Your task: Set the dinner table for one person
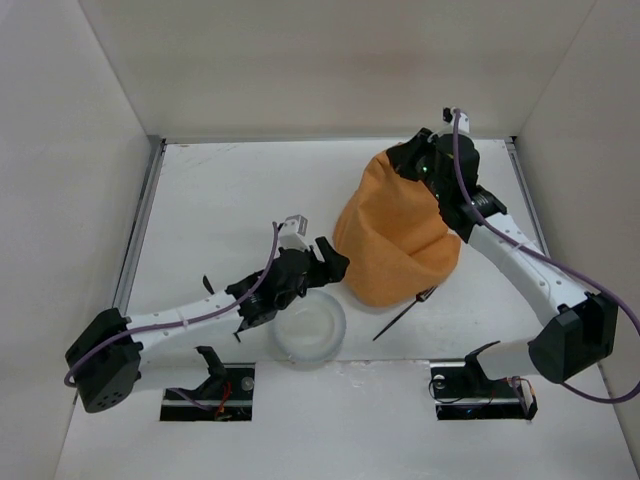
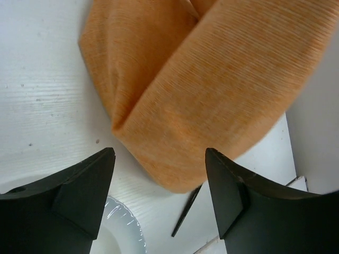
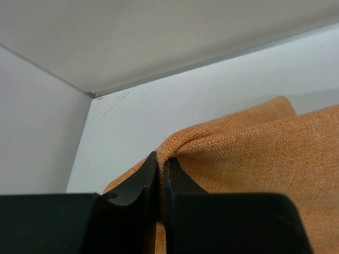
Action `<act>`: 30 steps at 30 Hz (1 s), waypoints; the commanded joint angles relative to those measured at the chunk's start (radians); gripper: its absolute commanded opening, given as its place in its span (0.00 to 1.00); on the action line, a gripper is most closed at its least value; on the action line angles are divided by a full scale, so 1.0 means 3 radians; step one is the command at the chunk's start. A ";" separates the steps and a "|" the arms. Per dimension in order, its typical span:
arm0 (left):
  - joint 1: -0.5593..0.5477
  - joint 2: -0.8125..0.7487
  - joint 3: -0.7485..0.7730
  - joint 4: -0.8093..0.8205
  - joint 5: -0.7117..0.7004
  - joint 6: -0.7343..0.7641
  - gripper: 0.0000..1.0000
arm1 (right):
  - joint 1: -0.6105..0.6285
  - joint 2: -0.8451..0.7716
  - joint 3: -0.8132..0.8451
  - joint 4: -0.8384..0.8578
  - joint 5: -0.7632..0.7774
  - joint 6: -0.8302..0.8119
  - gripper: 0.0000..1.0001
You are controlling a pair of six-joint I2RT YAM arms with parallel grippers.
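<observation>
Overhead, the dinner table (image 1: pixel 230 200) spans the view, the orange placemat (image 1: pixel 395 240) bunched at two o'clock from a clear bowl (image 1: pixel 310 330). At the left wrist, the left gripper (image 2: pixel 159 159) gapes wide, empty, cloth at twelve o'clock; at the right wrist, the right gripper (image 3: pixel 161 164) pinches the placemat's fold

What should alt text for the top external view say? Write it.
The right gripper pinches the top of a bunched orange placemat on the white table. The left gripper is open beside it, near a white dish; a thin dark utensil lies nearby.
</observation>
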 commanded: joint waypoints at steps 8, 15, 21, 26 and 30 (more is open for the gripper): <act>-0.0145 0.0363 0.0566 0.0218 -0.0831 0.1526 0.83 | 0.0105 0.0174 0.0929 -0.0080 0.0010 -0.0220 0.03; -0.0105 0.0660 0.0833 0.0704 -0.1087 0.2171 0.92 | 0.0263 0.0358 0.1191 -0.0218 0.0097 -0.0307 0.03; 0.0197 0.1186 0.0802 0.1041 -0.0951 0.2401 0.98 | 0.0294 0.0353 0.1252 -0.0224 0.0082 -0.0307 0.03; 0.0330 0.1636 0.0961 0.1099 -0.0909 0.2571 0.85 | 0.0289 0.0318 0.1288 -0.0300 0.0061 -0.0328 0.03; 0.0340 0.1612 0.0976 0.1093 -0.0786 0.2561 0.13 | 0.0259 0.0348 0.1262 -0.0270 0.0026 -0.0322 0.03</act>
